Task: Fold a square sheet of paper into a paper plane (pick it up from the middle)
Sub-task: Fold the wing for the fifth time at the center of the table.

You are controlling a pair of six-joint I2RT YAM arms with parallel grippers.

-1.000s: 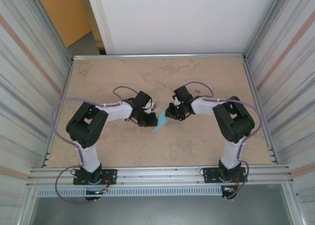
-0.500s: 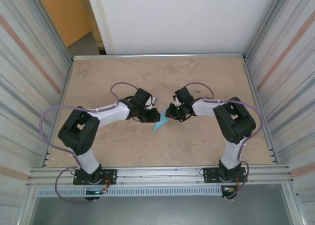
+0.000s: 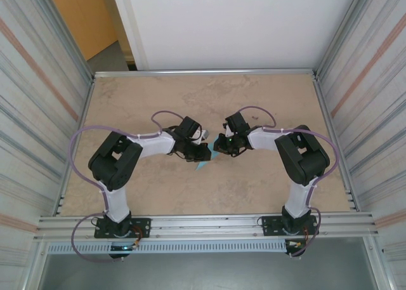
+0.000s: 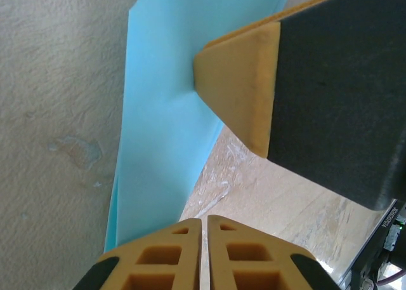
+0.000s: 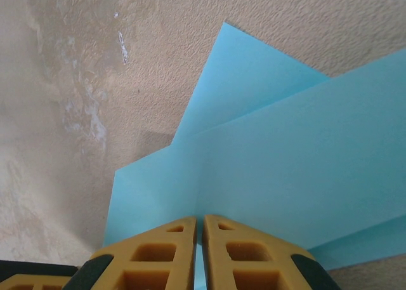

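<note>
Top external: folded paper [image 3: 202, 164] lies between left claw [image 3: 205, 153] and right claw [image 3: 217, 150], both closed.

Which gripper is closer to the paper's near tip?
Left, narrowly. The left gripper sits just behind the tip of the paper, not touching it; the right gripper is farther back and to the right, on it.

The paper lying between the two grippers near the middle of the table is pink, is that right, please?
Not quite: the paper is light blue, not pink, as the right wrist view shows. It does lie between the left gripper and right gripper near the middle of the table.
</note>
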